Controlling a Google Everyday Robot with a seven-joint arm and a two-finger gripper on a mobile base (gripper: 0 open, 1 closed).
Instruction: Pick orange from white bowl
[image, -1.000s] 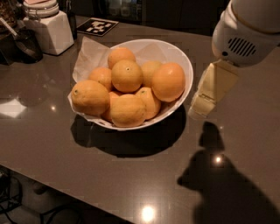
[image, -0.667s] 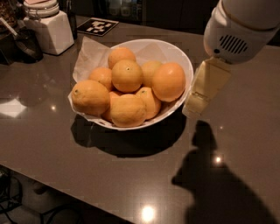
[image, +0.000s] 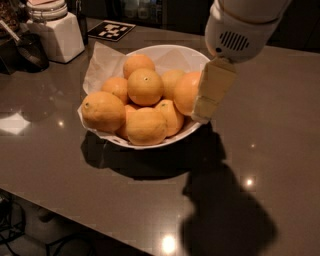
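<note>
Now the gripper hangs beside the orange at the white bowl's right rim, seemingly lining up a grab, its spread impossible to tell.

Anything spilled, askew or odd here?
Nothing stands out. The oranges sit piled inside the white bowl, its paper liner poking up at the back left; the pincer hangs at the bowl's right rim, in front of the orange.

Gripper tilted downward, upper right

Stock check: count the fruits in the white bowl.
9 in the white bowl. Deep orange right, behind the claw; paler fruits back, back-right, centre, left, front-left, front, front-right, and one partly hidden between front-left and front. Others may hide beneath.
</note>
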